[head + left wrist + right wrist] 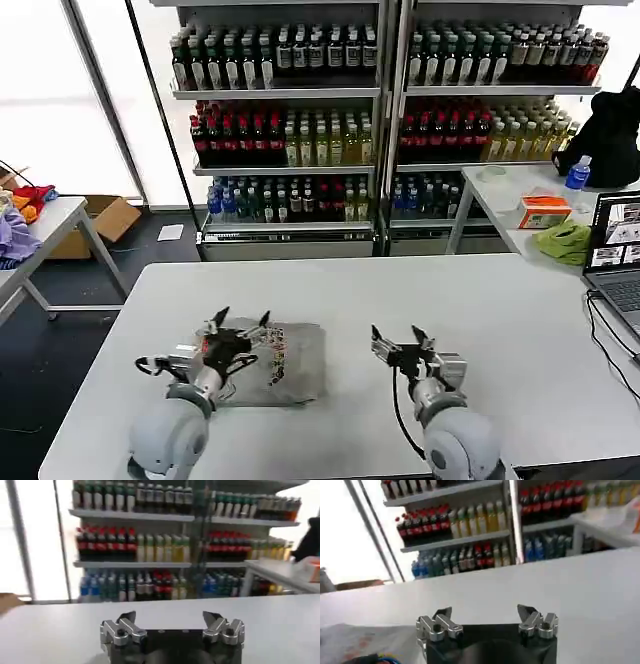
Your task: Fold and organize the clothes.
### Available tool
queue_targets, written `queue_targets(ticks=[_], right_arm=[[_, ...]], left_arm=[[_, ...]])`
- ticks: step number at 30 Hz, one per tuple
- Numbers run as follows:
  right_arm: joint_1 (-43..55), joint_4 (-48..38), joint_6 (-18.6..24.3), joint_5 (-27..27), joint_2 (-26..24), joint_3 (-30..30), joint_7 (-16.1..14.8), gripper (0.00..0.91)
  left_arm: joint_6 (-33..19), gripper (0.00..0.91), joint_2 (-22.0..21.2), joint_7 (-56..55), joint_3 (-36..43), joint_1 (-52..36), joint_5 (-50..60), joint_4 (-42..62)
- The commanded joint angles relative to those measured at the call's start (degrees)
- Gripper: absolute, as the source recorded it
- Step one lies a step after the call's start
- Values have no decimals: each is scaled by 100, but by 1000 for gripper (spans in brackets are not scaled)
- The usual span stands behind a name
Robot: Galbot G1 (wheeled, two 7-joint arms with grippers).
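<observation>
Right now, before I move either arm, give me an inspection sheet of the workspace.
Surface: white table, mostly bare.
Job's things: one folded grey shirt, print up, lying flat before the left arm.
Clutter: laptop at the table's right edge.
Grippers: left gripper open, over the shirt; right gripper open, over bare table.
Cables: black cable beside the laptop.
Surroundings: bottle shelves behind; side tables with a lime-green cloth and a purple fabric heap.

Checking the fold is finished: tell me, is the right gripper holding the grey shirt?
No: in the head view the right gripper hangs open over bare table, apart from the folded grey shirt.
</observation>
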Motion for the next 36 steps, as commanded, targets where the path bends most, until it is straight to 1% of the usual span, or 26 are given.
queue_targets(ticks=[1, 4, 9, 11, 12, 14, 19, 22, 23, 24, 25, 26, 27, 36], right_arm=[[1375, -905, -203, 1867, 283, -1420, 685, 907], [1512, -1106, -205, 1818, 361, -1580, 760, 907], [1590, -1162, -206, 1782, 412, -1716, 795, 907], [1602, -1188, -208, 1733, 405, -1797, 862, 907], [1605, -1197, -209, 1732, 407, -1816, 879, 907], [1608, -1264, -207, 1728, 445, -1839, 1005, 907], [1544, -1372, -203, 1584, 550, -1877, 1018, 907], [1474, -1374, -201, 1573, 597, -1852, 1093, 907], [1439, -1368, -198, 1533, 598, -1839, 1089, 846], [1423, -1365, -196, 1513, 596, -1835, 1085, 766], [1395, -1363, -195, 1484, 600, -1824, 1079, 514], [1359, -1369, -192, 1426, 619, -1810, 1082, 514], [1344, -1376, -191, 1402, 631, -1803, 1087, 0], [1228, -1428, -188, 1184, 810, -1858, 1050, 0]], left_arm=[[205, 907, 405, -299, -1117, 488, 48, -348], [195, 907, 371, -348, -1204, 510, 40, -316], [188, 907, 341, -371, -1309, 495, -86, -293], [190, 907, 309, -380, -1320, 499, -147, -276], [190, 907, 294, -387, -1319, 496, -155, -258], [190, 907, 246, -395, -1311, 494, -167, -234], [193, 907, 158, -396, -1263, 510, -162, -189], [204, 907, 147, -435, -1239, 520, -166, -181], [204, 907, 147, -438, -1224, 534, -166, -172], [204, 907, 147, -433, -1219, 544, -166, -171], [205, 907, 146, -426, -1212, 565, -168, -168], [206, 907, 145, -417, -1203, 586, -177, -163], [206, 907, 144, -413, -1198, 596, -179, -157], [207, 907, 120, -426, -1215, 666, -234, -182]])
